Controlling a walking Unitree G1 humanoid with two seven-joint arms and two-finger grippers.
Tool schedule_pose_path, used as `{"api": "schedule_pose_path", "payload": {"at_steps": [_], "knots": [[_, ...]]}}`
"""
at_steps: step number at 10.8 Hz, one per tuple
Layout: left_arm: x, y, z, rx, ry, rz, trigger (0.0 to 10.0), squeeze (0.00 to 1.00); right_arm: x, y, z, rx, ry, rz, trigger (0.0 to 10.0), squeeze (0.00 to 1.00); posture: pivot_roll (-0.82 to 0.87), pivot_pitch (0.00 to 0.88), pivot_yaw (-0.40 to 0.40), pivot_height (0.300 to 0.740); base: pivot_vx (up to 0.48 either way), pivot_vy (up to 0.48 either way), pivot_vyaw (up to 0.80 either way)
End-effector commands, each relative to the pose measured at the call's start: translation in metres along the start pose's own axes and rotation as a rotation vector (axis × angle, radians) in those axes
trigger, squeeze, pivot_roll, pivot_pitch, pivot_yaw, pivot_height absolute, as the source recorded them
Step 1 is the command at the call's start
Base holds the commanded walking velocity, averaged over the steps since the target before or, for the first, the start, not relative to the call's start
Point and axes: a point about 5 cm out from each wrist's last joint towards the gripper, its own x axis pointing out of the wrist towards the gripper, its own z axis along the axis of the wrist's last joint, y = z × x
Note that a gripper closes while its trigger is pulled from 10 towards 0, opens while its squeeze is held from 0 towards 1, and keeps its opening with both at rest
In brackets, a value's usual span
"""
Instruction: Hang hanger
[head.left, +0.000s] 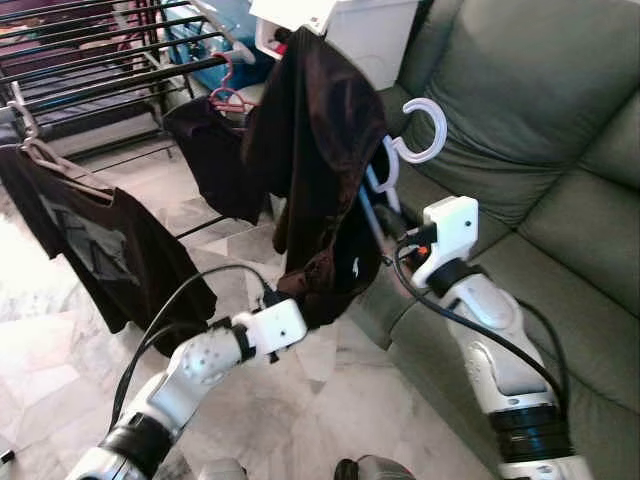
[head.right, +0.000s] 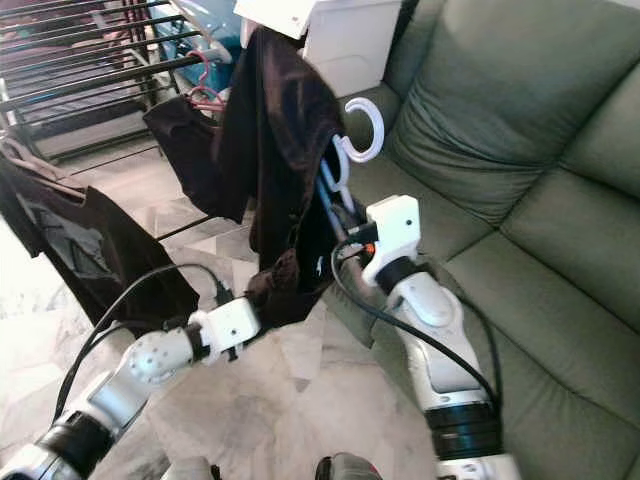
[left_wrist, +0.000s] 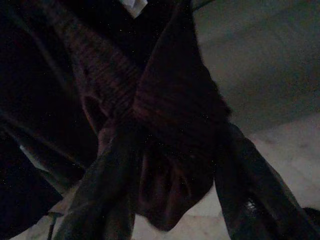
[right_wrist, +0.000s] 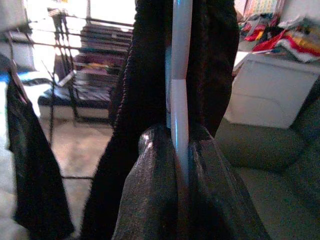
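White plastic marks the hanger (head.left: 418, 130), hook uppermost beside the green sofa (head.left: 540, 110), with a dark garment (head.left: 320, 150) draped on it near the drying rack (head.left: 90, 50). My left hand (head.left: 300, 318) is buried in the garment's hem; whether it is apart or together I cannot tell. From my right wrist, my right hand (right_wrist: 181, 150) is clamped on the hanger's white bar.

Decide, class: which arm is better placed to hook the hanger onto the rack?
Right. The right gripper already clamps the white hanger; the left gripper only meets the dark garment's hem.
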Motion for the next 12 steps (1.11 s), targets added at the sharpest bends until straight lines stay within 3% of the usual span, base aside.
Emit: {"api": "schedule_pose_path", "payload": {"at_steps": [1, 2, 3, 4, 6, 8, 12], "knots": [[-0.004, 0.008, 0.006, 0.007, -0.044, 0.041, 10.0, 1.00, 0.000, -0.003, 0.001, -0.044, -0.020, -0.008, 10.0, 0.00, -0.10, 0.000, -0.028, 0.740, 0.000, 0.000, 0.00], [-0.007, 0.010, 0.005, 0.007, -0.049, 0.058, 10.0, 1.00, -0.001, -0.006, 0.000, -0.049, -0.017, -0.024, 10.0, 0.00, -0.09, 0.000, -0.029, 0.740, 0.000, 0.000, 0.00], [-0.017, 0.014, 0.000, -0.044, -0.050, 0.095, 10.0, 1.00, -0.007, -0.012, -0.005, -0.172, -0.041, -0.022, 10.0, 0.00, -0.09, 0.000, -0.029, 0.740, 0.000, 0.000, 0.00], [-0.023, 0.024, -0.003, -0.036, -0.041, 0.138, 10.0, 1.00, -0.014, -0.014, -0.012, -0.124, -0.022, 0.008, 10.0, 0.00, -0.08, 0.000, -0.030, 0.740, 0.000, 0.000, 0.00], [-0.032, 0.057, -0.001, 0.032, -0.040, 0.263, 10.0, 1.00, -0.034, -0.021, -0.025, -0.117, 0.037, 0.082, 10.0, 0.00, -0.08, 0.000, -0.029, 0.740, 0.000, 0.000, 0.00], [-0.037, 0.075, 0.005, 0.122, -0.047, 0.290, 10.0, 1.00, -0.055, -0.029, -0.038, -0.109, 0.111, 0.155, 10.0, 0.00, -0.09, 0.000, -0.026, 0.740, 0.000, 0.000, 0.00], [-0.047, 0.086, 0.009, 0.247, -0.064, 0.294, 10.0, 1.00, -0.082, -0.025, -0.052, -0.026, 0.250, 0.399, 10.0, 0.00, -0.09, 0.000, -0.020, 0.740, 0.000, 0.000, 0.00]]}}
